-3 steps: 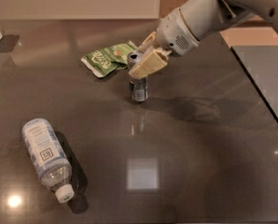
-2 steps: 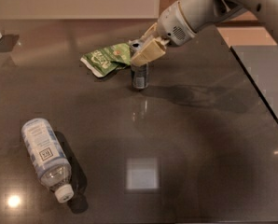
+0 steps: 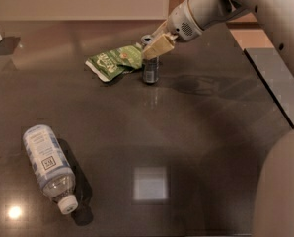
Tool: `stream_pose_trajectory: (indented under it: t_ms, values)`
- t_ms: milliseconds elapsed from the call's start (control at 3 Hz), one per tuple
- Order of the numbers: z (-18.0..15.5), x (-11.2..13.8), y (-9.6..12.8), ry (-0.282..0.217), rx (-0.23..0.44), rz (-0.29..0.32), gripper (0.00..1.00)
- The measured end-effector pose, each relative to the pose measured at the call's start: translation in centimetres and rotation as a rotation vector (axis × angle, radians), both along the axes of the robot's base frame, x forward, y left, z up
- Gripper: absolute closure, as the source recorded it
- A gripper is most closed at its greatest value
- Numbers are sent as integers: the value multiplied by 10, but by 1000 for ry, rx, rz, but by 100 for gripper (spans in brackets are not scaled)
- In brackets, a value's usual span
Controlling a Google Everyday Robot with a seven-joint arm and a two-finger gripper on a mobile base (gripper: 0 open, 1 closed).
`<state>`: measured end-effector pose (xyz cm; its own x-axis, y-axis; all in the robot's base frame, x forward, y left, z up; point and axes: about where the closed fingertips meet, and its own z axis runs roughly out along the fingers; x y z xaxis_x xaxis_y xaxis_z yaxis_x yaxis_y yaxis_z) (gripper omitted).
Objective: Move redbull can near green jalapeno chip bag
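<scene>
One broad dark worktop (image 3: 211, 147) carries everything, glossy and showing a pale square of reflected light near its front; the robot's white arm (image 3: 245, 4) reaches in from the upper right, slanting down toward the far middle; a clear plastic bottle (image 3: 46, 162) with a white label lies on its side at the front left, cap pointing toward the front edge, well apart from the rest; the green jalapeno chip bag (image 3: 115, 60) lies flat and crinkled at the far middle; the gripper (image 3: 156, 47) sits just to the right of the bag, its tan jaws closed on the upper part of the redbull can (image 3: 150, 73); the can is upright just beside the bag's right end, and whether its base touches the worktop or hangs barely above it I cannot tell.
</scene>
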<state>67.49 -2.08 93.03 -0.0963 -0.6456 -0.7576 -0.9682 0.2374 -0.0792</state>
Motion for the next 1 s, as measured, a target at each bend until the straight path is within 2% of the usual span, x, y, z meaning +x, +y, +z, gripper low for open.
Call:
stream_pose_trajectory:
  t_ms: [333, 1000]
  values:
    - [-4, 17, -4, -2, -3, -27, 82]
    - [-6, 34, -6, -1, 8, -42, 36]
